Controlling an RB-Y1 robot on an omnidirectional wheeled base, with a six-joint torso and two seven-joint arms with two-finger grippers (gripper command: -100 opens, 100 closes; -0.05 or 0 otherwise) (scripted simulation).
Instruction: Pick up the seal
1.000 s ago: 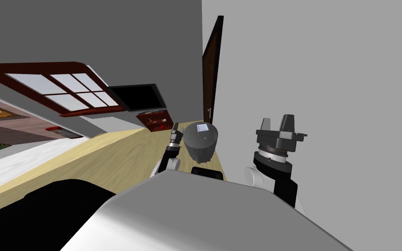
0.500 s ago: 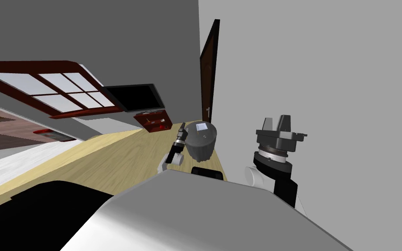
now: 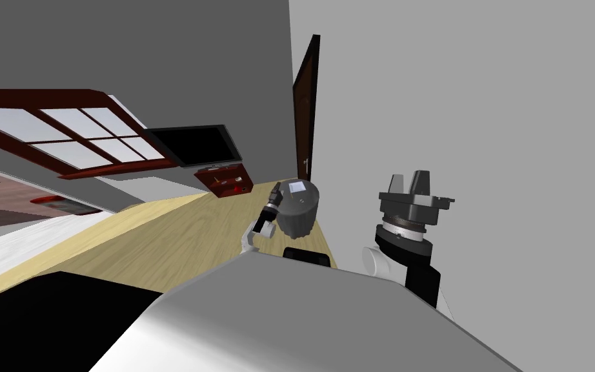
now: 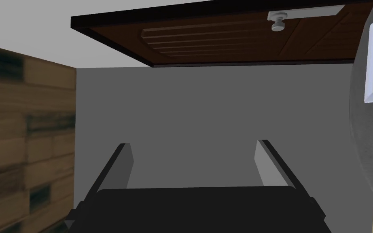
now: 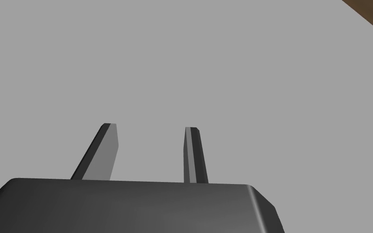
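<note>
On the plank floor (image 3: 161, 239) stands a dark grey ribbed round stool (image 3: 296, 216). The left gripper (image 3: 277, 189), on the farther arm, hangs just beside its rim, blades spread full width, empty. The right gripper (image 3: 408, 181), raised well apart, is part-open and empty. The seal (image 3: 298, 187), a flat white square with no readable writing, lies on the stool's top, to the left gripper's right

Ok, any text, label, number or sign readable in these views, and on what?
None can be read.
The white square piece on the dark grey round stand looks blank.
The black screen is blank.
The marks on the red shelf are too small to tell.
</note>
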